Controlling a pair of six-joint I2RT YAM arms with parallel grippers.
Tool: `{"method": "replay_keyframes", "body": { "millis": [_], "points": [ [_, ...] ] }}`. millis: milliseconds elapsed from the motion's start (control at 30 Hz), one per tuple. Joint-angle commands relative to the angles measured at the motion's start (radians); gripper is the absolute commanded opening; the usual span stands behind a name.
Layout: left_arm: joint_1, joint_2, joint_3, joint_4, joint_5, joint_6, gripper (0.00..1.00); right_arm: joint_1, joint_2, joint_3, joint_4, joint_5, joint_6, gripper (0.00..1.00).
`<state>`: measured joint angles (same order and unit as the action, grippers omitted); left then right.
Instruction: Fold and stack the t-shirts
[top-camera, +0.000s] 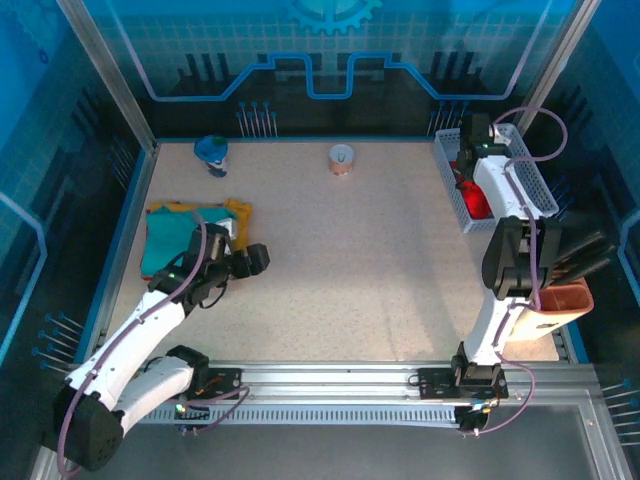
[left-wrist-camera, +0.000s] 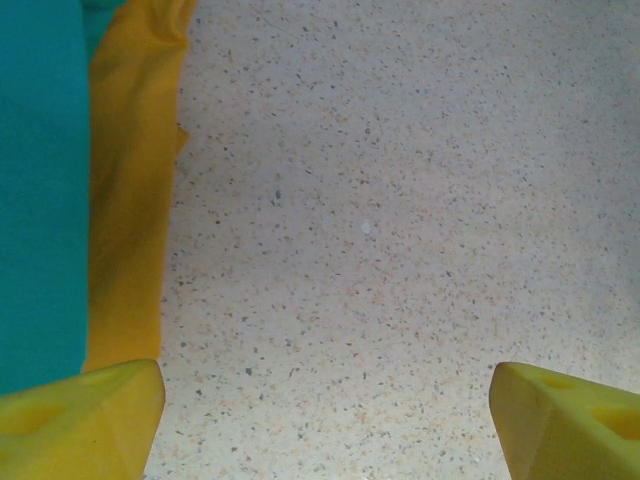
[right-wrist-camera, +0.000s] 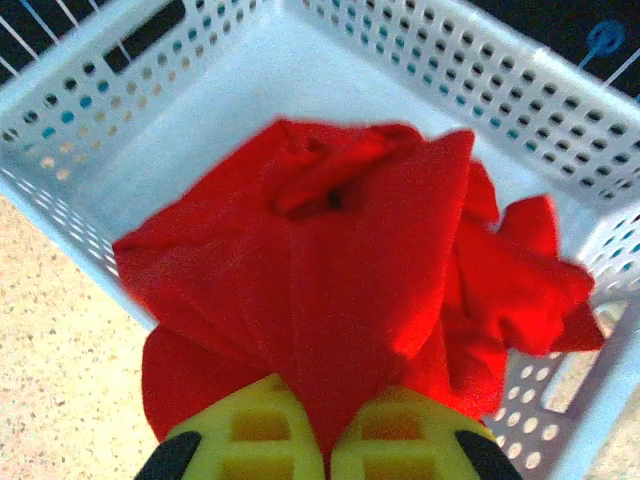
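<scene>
Your right jaws are pinched shut on a fold of the crumpled bright red cloth t-shirt (right-wrist-camera: 350, 270), which sits bunched in the white plastic lattice basket (right-wrist-camera: 90, 80) at the far right of the speckled beige tabletop (left-wrist-camera: 400, 200). Your left jaws stand wide apart and hold nothing (bare tabletop between them), just beside the folded teal t-shirt (left-wrist-camera: 40, 200) lying on the folded yellow-orange t-shirt (left-wrist-camera: 130, 200).

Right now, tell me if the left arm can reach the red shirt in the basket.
Probably not: left gripper hangs open beside the teal shirt, across the table from the basket; right gripper grips the red shirt.
</scene>
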<state>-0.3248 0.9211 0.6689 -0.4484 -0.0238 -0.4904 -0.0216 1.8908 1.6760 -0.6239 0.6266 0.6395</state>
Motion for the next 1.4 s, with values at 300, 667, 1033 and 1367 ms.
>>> {"method": "replay_keyframes", "body": {
  "millis": [300,667,1033,1367],
  "points": [
    [-0.002,0.073,0.038,0.033,0.083,0.008,0.88,0.275,-0.399,-0.342,0.496,0.272,-0.451,0.00],
    [0.034,0.158,0.118,0.019,0.148,0.039,0.90,0.658,-0.661,-0.578,0.260,0.133,-0.371,0.00],
    [0.066,0.167,0.129,-0.017,0.157,0.027,0.91,0.956,-0.464,-0.682,0.206,-0.034,-0.090,0.80],
    [-0.023,0.211,0.073,0.021,0.181,-0.037,0.84,0.855,-0.550,-0.709,0.247,-0.057,-0.070,1.00]
  ]
}}
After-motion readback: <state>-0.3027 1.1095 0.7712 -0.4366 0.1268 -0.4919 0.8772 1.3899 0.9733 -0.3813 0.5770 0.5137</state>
